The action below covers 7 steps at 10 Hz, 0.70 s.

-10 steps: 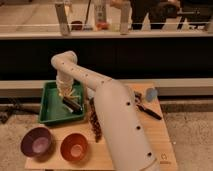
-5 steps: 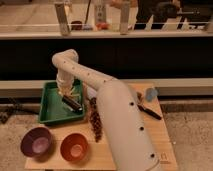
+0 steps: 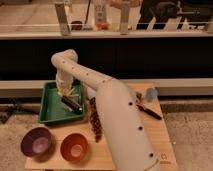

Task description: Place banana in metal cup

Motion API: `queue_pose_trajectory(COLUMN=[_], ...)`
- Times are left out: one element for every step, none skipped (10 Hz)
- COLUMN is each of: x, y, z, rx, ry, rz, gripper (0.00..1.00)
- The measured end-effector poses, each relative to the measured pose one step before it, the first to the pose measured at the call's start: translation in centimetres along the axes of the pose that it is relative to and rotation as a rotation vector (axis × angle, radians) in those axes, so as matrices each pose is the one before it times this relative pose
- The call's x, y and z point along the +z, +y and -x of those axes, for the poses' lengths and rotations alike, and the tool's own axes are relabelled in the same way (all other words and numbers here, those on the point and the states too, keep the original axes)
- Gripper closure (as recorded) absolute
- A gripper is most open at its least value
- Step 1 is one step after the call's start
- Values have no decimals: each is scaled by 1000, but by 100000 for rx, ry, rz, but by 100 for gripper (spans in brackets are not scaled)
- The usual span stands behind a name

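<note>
The robot's gripper (image 3: 64, 90) was down inside the green tray (image 3: 51, 109) at the back left of the counter (image 3: 161, 131), and I could not tell if it was clenched or let go. The small pale yellow banana (image 3: 67, 93) was right at the gripper, over the tray, far from the cup (image 3: 150, 93) that stood at the right edge of the counter. A purple bowl (image 3: 36, 142) and an orange bowl (image 3: 74, 146) sat side by side at the front left.
</note>
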Motion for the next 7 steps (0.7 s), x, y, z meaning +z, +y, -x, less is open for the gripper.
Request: queue_pose_trajectory(x=[-152, -252, -228, -341, -222, -298, -245], y=[-46, 68, 83, -155, -204, -177, -13], z=[5, 18, 55, -60, -68, -83, -21], rx=[-241, -94, 53, -115, -144, -50, 25], ry=[444, 656, 585, 797, 680, 931, 773], rz=[-23, -29, 137, 128, 8, -244, -124], gripper=[86, 86, 86, 85, 82, 76, 75])
